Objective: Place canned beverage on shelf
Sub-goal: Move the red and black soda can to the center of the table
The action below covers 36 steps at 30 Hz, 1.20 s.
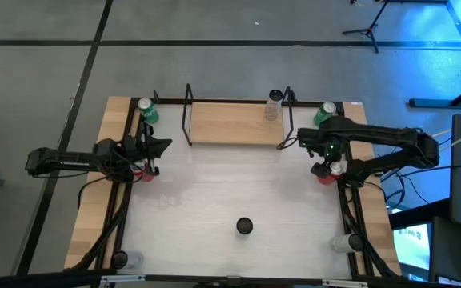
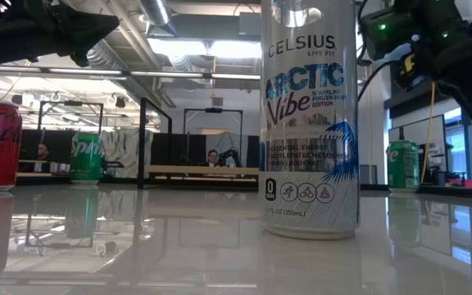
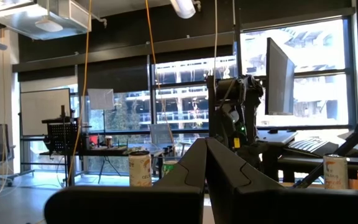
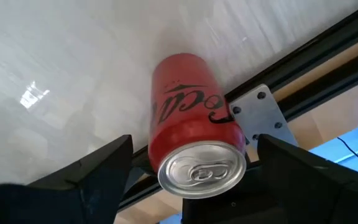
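Note:
A red cola can (image 4: 188, 134) stands upright on the white table by its right edge, also in the high view (image 1: 326, 174). My right gripper (image 4: 192, 149) hangs over it, pointing down, open; its fingers stand on either side of the can's top without touching. The shelf (image 1: 234, 124), a light-wood board with black wire frames, lies at the table's far middle; a pale can (image 1: 274, 104) stands at its far right corner. My left gripper (image 1: 165, 146) is shut and empty, held level above the table's left side, beside another red can (image 1: 145, 173).
A tall white Celsius can (image 2: 310, 123) stands at the near middle (image 1: 245, 226). Green cans stand at the far left (image 1: 146, 112) and far right (image 1: 325, 114) corners, and further cans at the near left (image 1: 122, 258) and near right (image 1: 342, 242).

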### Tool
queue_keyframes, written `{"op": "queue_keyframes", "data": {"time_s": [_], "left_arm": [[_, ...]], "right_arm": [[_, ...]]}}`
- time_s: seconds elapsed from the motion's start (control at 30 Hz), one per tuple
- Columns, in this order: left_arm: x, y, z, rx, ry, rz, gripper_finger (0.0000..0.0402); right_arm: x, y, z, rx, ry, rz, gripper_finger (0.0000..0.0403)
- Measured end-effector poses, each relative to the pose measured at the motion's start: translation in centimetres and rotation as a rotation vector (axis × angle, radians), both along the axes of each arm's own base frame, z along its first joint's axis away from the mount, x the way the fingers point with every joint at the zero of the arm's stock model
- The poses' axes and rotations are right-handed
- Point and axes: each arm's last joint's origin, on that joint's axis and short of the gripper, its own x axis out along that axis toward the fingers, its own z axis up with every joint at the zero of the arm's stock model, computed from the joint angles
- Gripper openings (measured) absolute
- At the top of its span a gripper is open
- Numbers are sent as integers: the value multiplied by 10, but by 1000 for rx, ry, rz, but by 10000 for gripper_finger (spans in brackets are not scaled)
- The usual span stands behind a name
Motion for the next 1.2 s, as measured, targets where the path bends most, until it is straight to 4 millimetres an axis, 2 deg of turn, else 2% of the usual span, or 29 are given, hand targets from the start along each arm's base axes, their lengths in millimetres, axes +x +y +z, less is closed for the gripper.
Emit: {"op": "queue_keyframes", "data": {"time_s": [0.37,0.53,0.73,0.9,1.07,1.2], "left_arm": [[0,0,0,0,0,0,0],[0,0,0,0,0,0,0],[0,0,0,0,1,0,0],[0,0,0,1,-4,0,0],[0,0,0,1,-6,0,0],[0,0,0,1,-6,0,0]], "right_arm": [[-4,2,-31,88,148,-9,342],[-5,3,-38,101,182,-1,339],[-6,3,-38,104,186,20,287],[-1,2,-33,100,142,45,285],[11,-1,-16,89,41,45,285],[26,6,-4,69,-82,100,285]]}}
